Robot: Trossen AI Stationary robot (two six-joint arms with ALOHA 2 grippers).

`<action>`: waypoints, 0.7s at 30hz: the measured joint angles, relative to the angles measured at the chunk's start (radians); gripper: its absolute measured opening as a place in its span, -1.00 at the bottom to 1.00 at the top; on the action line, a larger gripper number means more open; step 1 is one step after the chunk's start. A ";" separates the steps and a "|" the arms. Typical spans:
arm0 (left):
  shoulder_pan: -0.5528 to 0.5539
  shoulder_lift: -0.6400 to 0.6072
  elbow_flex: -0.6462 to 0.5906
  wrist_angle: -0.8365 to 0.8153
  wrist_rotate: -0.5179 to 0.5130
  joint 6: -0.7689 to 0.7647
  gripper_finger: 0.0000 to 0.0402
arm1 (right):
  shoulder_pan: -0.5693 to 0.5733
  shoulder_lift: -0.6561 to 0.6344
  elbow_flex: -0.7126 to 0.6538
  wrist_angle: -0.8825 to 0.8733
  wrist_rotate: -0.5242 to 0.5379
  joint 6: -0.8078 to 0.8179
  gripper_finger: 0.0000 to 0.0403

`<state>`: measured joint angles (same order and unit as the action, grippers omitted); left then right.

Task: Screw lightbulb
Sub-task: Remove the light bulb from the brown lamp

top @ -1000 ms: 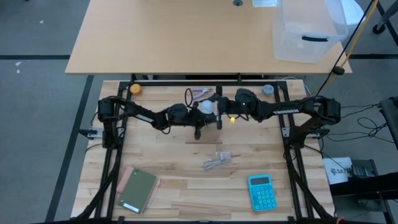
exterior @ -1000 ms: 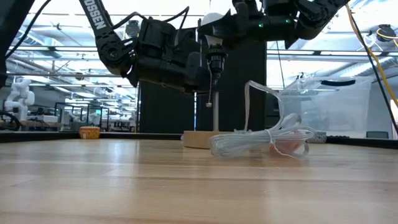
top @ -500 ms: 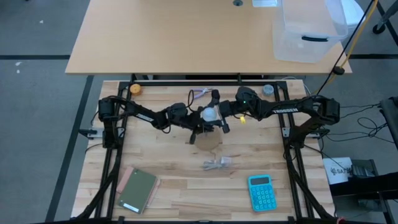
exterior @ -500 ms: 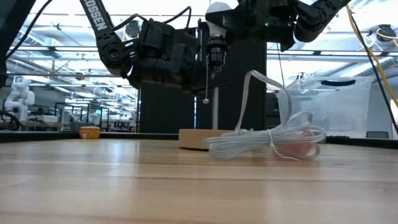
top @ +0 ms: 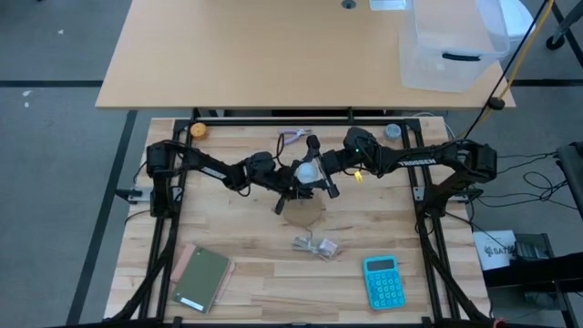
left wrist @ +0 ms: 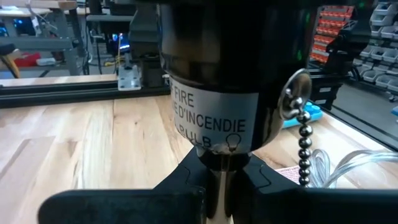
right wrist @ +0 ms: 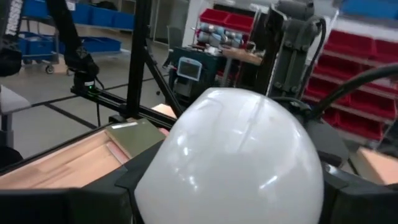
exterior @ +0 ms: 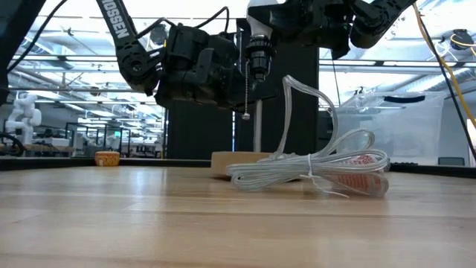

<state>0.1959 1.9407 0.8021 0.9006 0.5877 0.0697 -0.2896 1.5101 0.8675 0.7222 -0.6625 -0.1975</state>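
A: Item one, changes. What will you log against the frames before this?

B: You will note the coiled white cord (exterior: 312,175) has slid nearer the low camera, toward the table's near edge (top: 314,245). The round wooden base (top: 304,210) is now plainer below the grippers, and the lightbulb (top: 307,170) has stayed at the meeting point of the two arms.

A: Item two, left to right. Begin at your left.

B: Green notebook (top: 201,277): well apart from the left gripper, toward the near left corner. Orange round object (top: 198,130): behind the left arm's shoulder end. Left gripper (top: 290,183): clamped on the black socket (left wrist: 214,68); your left wrist view shows its stem seated between the dark fingers (left wrist: 124,202), label facing the camera, bead pull-chain (left wrist: 303,134) hanging beside it.

A: Item three, the task's thing.

B: Lightbulb: directly above the socket in the low view (exterior: 260,6), its screw end at the socket's mouth; how far it is threaded you cannot tell. Right gripper (top: 321,169): part open around the lightbulb, whose white dome (right wrist: 233,158) fills the right wrist view between the fingers.

A: Item four, remainder.

B: Purple-handled pliers (top: 293,137): just behind the grippers. Blue calculator (top: 383,281): well apart from the right gripper, toward the near right.
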 joint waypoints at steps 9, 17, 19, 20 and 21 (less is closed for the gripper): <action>-0.002 0.039 -0.001 0.073 -0.008 -0.020 -0.85 | 0.036 -0.009 0.018 -0.007 0.083 0.057 0.37; -0.002 0.039 -0.003 0.078 -0.039 -0.026 -0.85 | 0.077 -0.015 0.016 -0.016 0.166 0.081 0.71; -0.002 0.039 -0.003 0.078 -0.047 -0.027 -0.85 | 0.081 -0.028 0.016 -0.017 0.174 0.073 0.77; -0.002 0.039 -0.003 0.078 -0.048 -0.028 -0.85 | 0.081 -0.039 0.015 -0.021 0.174 0.074 0.78; -0.001 0.039 -0.003 0.078 -0.048 -0.028 -0.85 | 0.081 -0.049 0.014 -0.021 0.174 0.077 0.80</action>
<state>0.1948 1.9799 0.7994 0.9784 0.5396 0.0421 -0.2085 1.4606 0.8818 0.7009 -0.4889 -0.1210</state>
